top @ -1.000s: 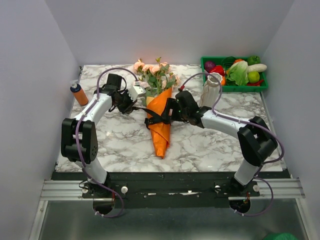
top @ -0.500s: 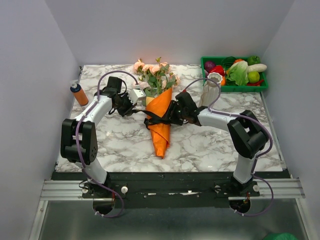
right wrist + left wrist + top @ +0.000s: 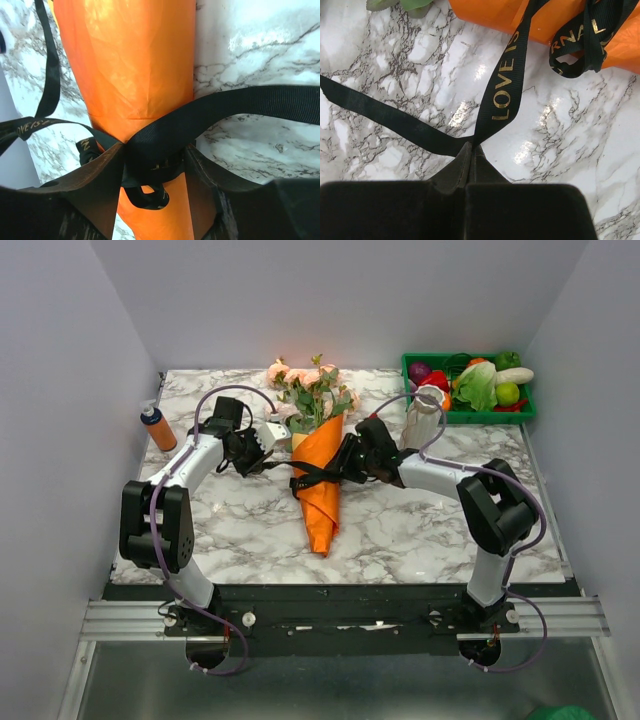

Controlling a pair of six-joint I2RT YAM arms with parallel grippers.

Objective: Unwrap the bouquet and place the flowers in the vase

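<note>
Black ribbon (image 3: 505, 85) is pinched in the fully closed left gripper (image 3: 471, 147). The right gripper (image 3: 152, 165), jaws half-wide, is open around the knot on the orange paper cone (image 3: 135, 60). The best approach is probably a steady pull toward 9 o'clock while the right braces the cone. One bouquet (image 3: 320, 480) lies mid-table with its blooms toward 12, too bunched to count. One vase (image 3: 424, 418) stands at 2 o'clock.

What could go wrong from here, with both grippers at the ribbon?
1. The left gripper pinches a ribbon tail while the right gripper is still open around the knot. Pulling could tighten the knot or drag the whole bouquet.
2. The vase stands close behind the right arm, so a swing could topple it.
</note>
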